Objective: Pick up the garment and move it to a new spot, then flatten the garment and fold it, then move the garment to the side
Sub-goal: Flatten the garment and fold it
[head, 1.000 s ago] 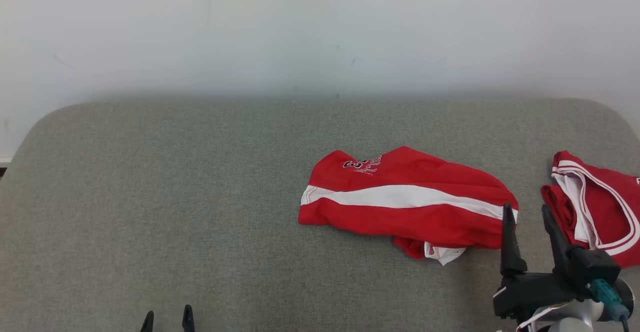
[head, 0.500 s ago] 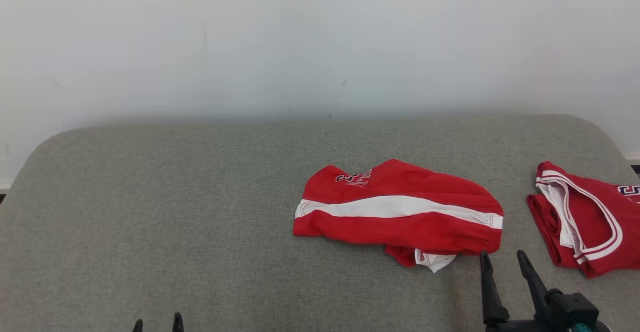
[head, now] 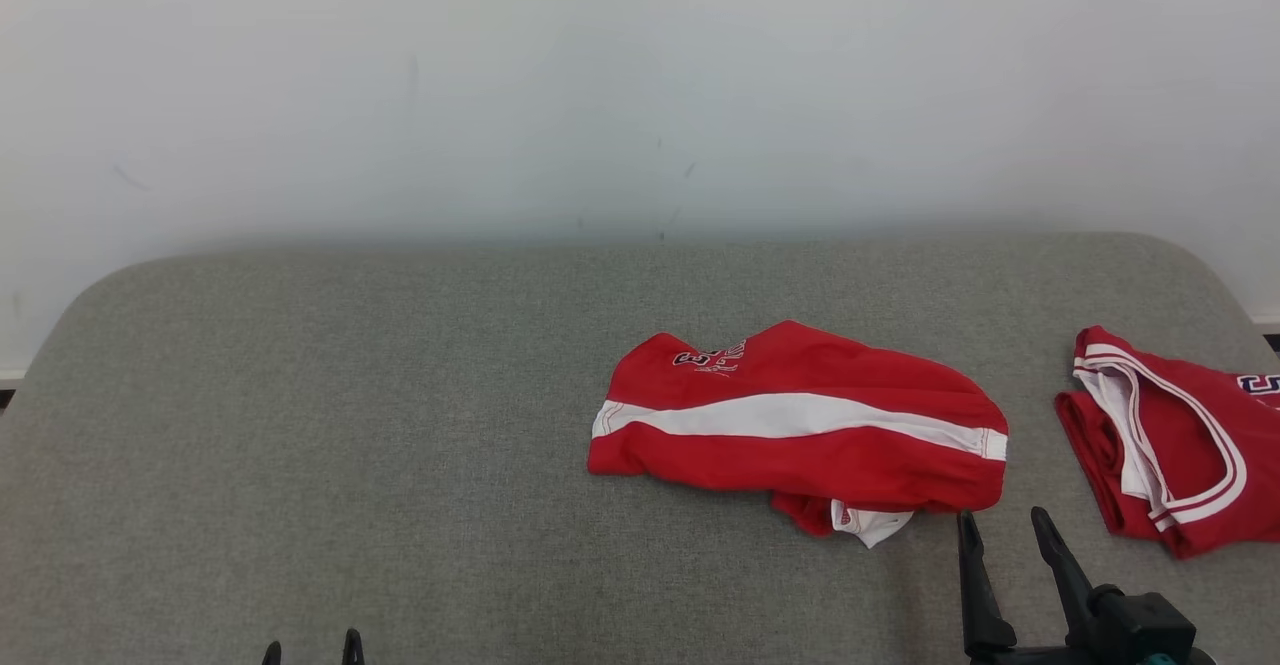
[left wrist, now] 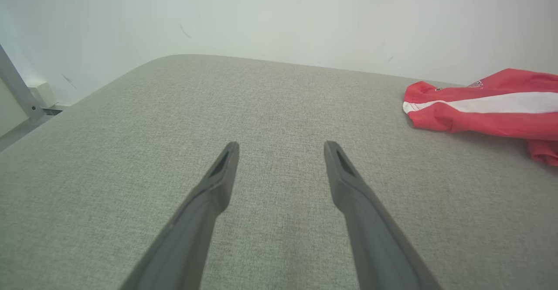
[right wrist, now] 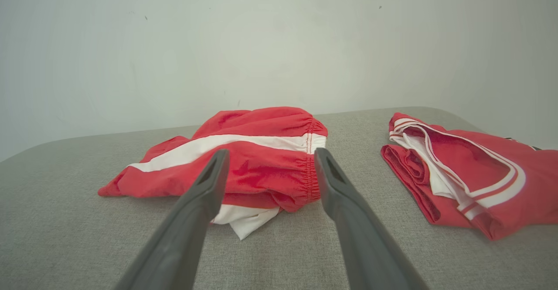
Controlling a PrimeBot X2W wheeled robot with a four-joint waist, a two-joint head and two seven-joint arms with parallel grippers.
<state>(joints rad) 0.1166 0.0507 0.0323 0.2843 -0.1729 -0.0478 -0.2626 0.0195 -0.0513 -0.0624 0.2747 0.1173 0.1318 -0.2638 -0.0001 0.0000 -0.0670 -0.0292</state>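
Plainly, garment [head: 800,425] lies just beyond right claw [head: 1002,517]

Garment [head: 800,465]: red, white stripe, dark lettering. Second garment [head: 1185,445] right of it: red, white trim. Cushion [head: 350,425] beneath: grey. Wall [head: 600,85]: white.

Your left gripper [head: 310,651] at lower left, fingers spread, your right gripper [head: 1002,519] at lower right, fingers apart, holding nothing

Right pincer [right wrist: 271,152] is hovering, fingers spread wide, just before crumpled red shorts [right wrist: 261,126] with white stripe lying on grey bench [right wrist: 78,237]; red white-trimmed jersey [right wrist: 475,163] is lying beside them, apart.
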